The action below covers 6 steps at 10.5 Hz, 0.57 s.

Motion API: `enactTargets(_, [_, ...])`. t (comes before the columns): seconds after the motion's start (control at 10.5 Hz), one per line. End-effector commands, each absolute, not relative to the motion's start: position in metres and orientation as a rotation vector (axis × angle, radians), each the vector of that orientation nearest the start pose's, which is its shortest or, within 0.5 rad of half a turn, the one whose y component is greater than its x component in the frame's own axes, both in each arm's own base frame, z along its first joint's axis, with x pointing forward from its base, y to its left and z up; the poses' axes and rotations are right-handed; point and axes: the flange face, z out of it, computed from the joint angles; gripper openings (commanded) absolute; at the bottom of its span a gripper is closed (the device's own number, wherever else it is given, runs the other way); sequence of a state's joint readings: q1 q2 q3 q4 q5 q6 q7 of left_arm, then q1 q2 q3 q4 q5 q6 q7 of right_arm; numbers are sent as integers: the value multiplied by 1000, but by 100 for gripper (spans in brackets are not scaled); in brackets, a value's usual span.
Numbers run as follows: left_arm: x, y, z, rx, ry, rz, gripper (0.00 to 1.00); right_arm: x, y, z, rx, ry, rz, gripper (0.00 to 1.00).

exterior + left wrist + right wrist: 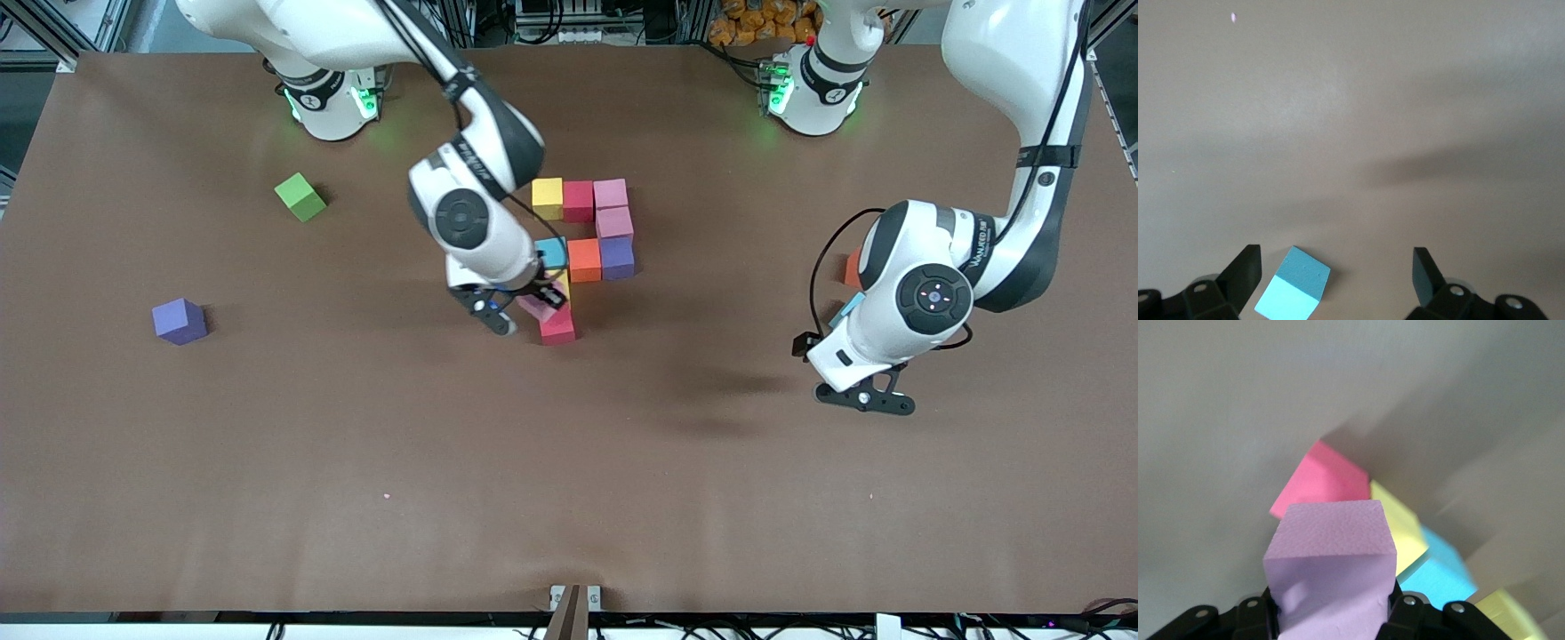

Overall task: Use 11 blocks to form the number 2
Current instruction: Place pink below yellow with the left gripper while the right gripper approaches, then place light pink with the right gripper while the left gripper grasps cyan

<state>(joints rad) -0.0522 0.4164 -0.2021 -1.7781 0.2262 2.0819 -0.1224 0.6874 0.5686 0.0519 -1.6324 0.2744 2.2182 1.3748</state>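
My right gripper [523, 308] [1331, 608] is shut on a pale pink block [536, 308] [1331, 567], held high above the figure's lower end, near the red block [557, 328] [1321, 483]. The partial number 2 [584, 240] runs yellow [547, 197], red [578, 200], pink [610, 193], pink [614, 222], purple [617, 258], orange [584, 260], light blue [551, 253], then a mostly hidden yellow [1398, 533] and the red block. My left gripper [867, 396] [1336, 273] hangs open over a loose light blue block [1295, 285] lying between its fingers.
A green cube [300, 196] and a loose purple cube [180, 320] lie toward the right arm's end. An orange-red block [852, 267] is partly hidden by the left arm. A metal bracket [574, 597] sits at the table's edge nearest the front camera.
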Motion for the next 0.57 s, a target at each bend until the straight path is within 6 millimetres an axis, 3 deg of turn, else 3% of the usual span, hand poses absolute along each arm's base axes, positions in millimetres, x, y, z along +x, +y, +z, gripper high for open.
enactTargets(0.0, [585,-148,314,-2958,485,88,100,517,503,283,-2628,1400,331,13])
enactTargets(0.19, [558,-118,297,-2947,617,39,100,516,509,285,-2565,1507,335,13])
enactTargets(0.47, [555,-77,284,-2902,836,103,100,519,511,272,-2431,1705,332,13])
